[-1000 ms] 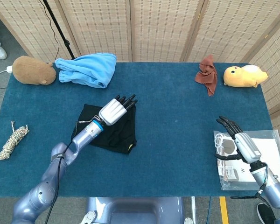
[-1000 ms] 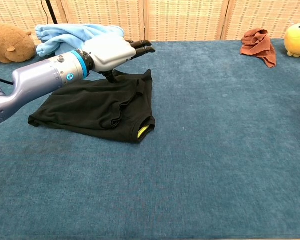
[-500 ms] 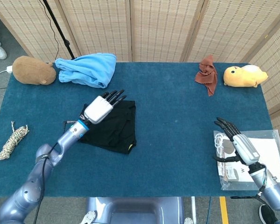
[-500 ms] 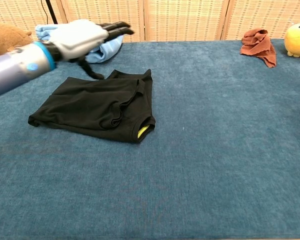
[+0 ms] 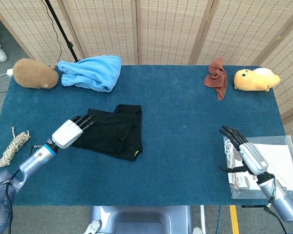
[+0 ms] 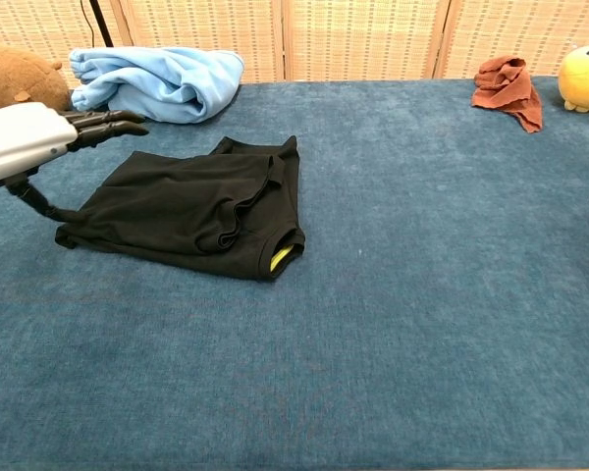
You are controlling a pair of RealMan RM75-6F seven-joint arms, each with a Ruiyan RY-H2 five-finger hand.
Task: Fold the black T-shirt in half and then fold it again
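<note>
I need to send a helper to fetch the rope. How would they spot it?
Start at the blue table and go to its left edge, nearer than the brown plush toy. The rope lies there alone, a small coiled bundle of pale, speckled cord.

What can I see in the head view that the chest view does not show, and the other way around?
Only the head view shows the right hand, open above a clear plastic bag, and the coiled rope at the table's left edge. Only the chest view shows the left hand's thumb reaching down to the shirt's corner. Both show the left hand, the folded black T-shirt, the light blue cloth, the brown plush, the rust cloth and the yellow plush.
</note>
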